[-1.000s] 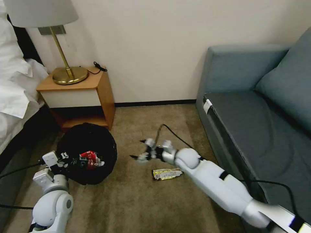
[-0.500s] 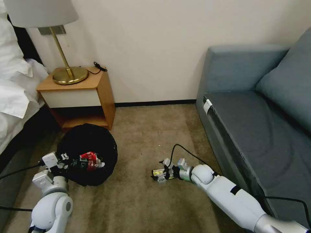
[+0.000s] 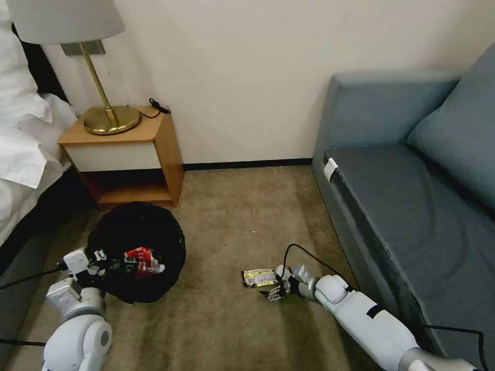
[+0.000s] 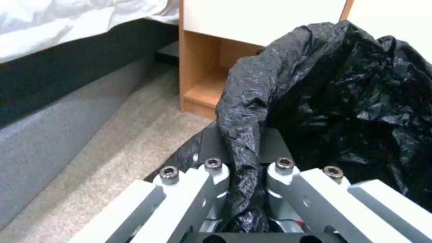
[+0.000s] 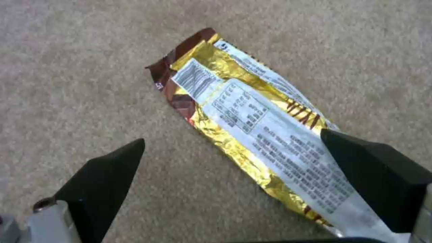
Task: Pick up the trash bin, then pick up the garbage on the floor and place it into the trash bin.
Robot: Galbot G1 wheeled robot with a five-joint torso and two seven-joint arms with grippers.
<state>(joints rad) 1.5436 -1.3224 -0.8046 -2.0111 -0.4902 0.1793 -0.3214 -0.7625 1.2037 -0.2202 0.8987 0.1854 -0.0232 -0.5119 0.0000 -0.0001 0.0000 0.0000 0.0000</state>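
One wrapper (image 5: pixel 252 135) left on carpet; my right gripper (image 5: pixel 234 179) gapes astride it, empty. Left gripper (image 4: pixel 245 175) pinches bin (image 3: pixel 135 242) liner. Flat foil may slide from closing fingers.

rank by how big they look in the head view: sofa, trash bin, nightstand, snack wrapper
1. sofa
2. nightstand and trash bin: look alike, so unranked
3. snack wrapper

The trash bin (image 3: pixel 135 251) is seen held up off the carpet, round, low and lined with a crinkly black bag; a red-and-white packet (image 3: pixel 143 257) is seen lying inside it. A yellow-silver snack wrapper (image 5: pixel 256 128) is seen flat on the carpet, well apart from the bin, printed side up, creased lengthwise.
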